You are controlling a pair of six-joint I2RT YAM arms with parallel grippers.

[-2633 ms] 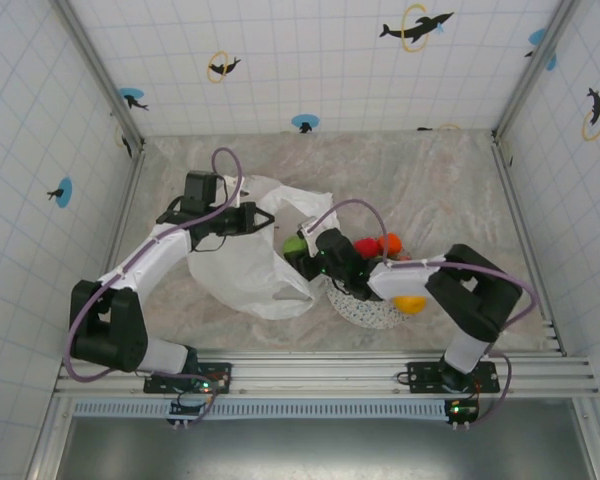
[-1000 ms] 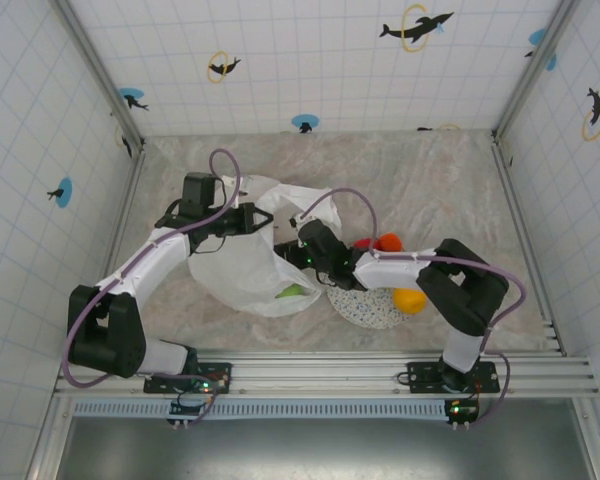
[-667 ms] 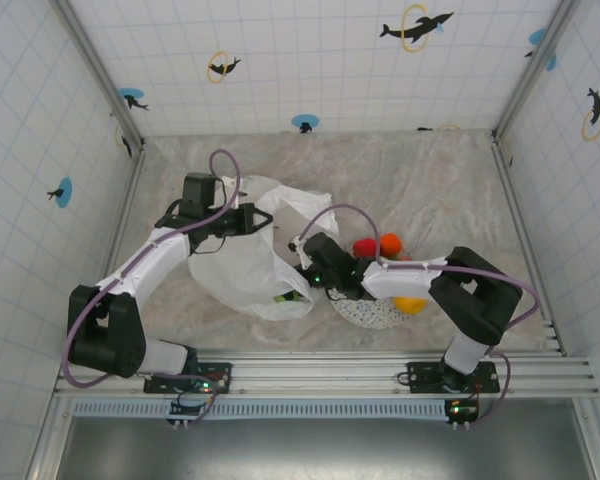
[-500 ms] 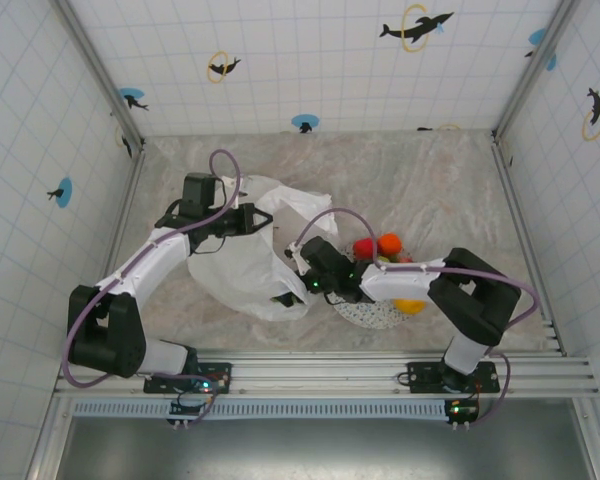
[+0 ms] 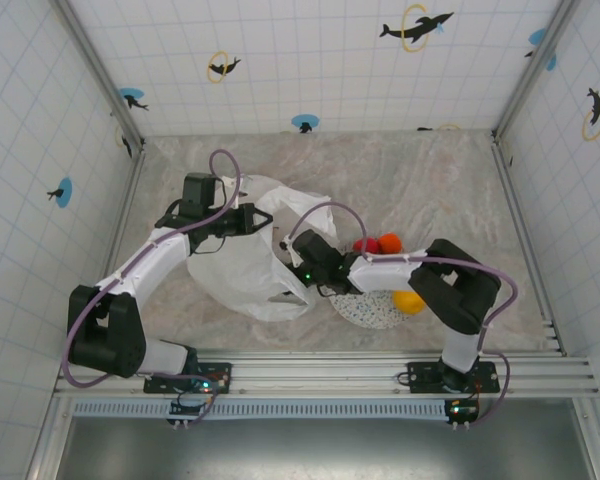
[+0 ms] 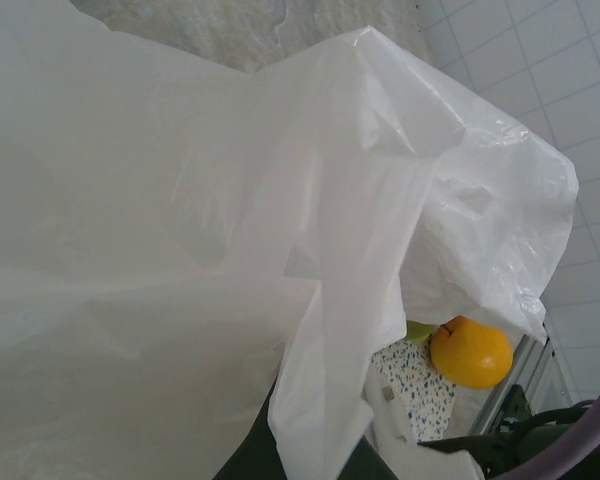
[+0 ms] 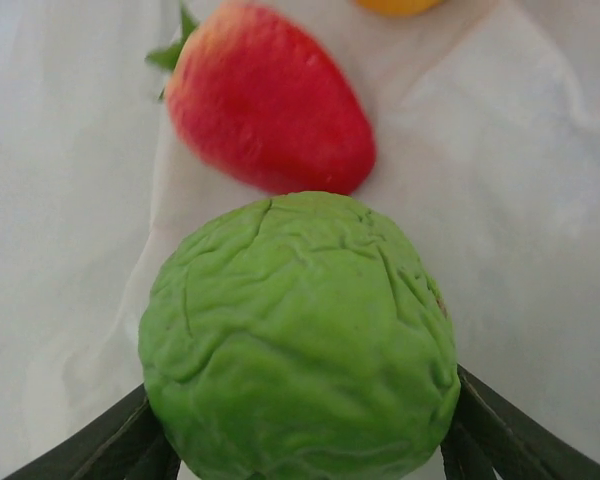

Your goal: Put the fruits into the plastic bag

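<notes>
The plastic bag (image 5: 242, 272) lies crumpled left of centre, and my left gripper (image 5: 264, 218) is shut on its upper rim, holding the mouth up; the film (image 6: 180, 250) runs down between the dark jaws. My right gripper (image 5: 292, 285) reaches into the bag's mouth. Its fingers (image 7: 130, 445) press both sides of a wrinkled green fruit (image 7: 300, 340). Just beyond lie a red strawberry (image 7: 270, 110) and a yellow-orange fruit (image 7: 400, 4) on the bag film (image 7: 60, 200). Outside the bag are a red fruit (image 5: 364, 245), an orange one (image 5: 390, 241) and a yellow-orange one (image 5: 408, 301).
A speckled white plate (image 5: 372, 312) lies under the right forearm, just right of the bag, with the yellow-orange fruit (image 6: 470, 350) at its edge. Tiled walls close in the marbled table (image 5: 450, 190) on three sides. A metal rail runs along the near edge.
The right gripper went down into the bag's mouth with the green fruit between its jaws. The left arm has kept still with the bag.
</notes>
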